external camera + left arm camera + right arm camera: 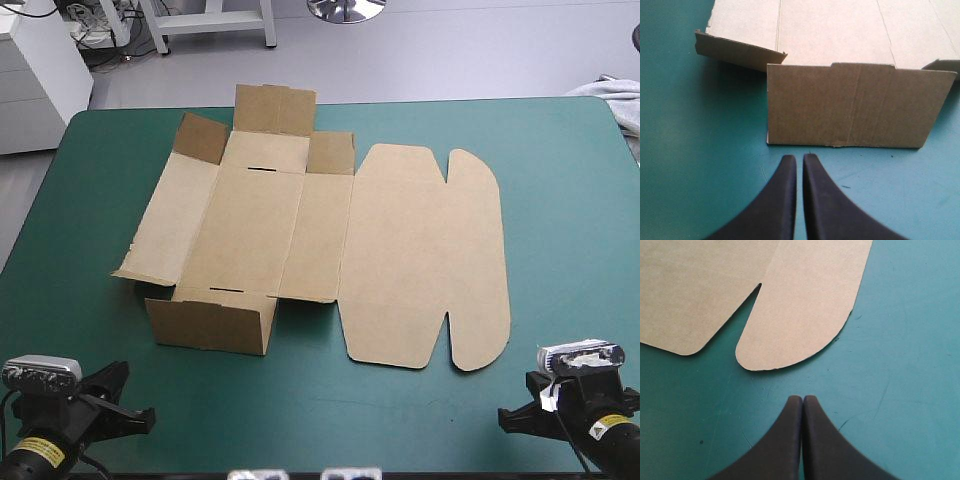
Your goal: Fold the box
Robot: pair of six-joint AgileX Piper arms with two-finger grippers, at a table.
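while the teal-green table [560,330] is bare over most of its top, the brown box [300,230] fills its middle, ahead of both grippers and touched by neither. it is only partly formed. its base panels lie flat, and the wide lid [420,250] is spread flat on the right gripper's side, probably because it is left for last. the long side wall [165,225], off beyond the left gripper, leans half raised with nothing to lock it. the near wall [855,105] stands upright just ahead of the left gripper [799,160], its creased face square to the fingertips. that looks like a good line for pushing or tucking it. smaller flaps [275,108] stand at the far end, well beyond either gripper. the lid's rounded ear [800,315] lies flat just ahead of the right gripper [802,400]. both grippers have their fingers together and hold nothing, the left pair with a hairline gap. they sit back near the table's near edge, i judge, to keep clear of the board. most of the folding is not yet done.
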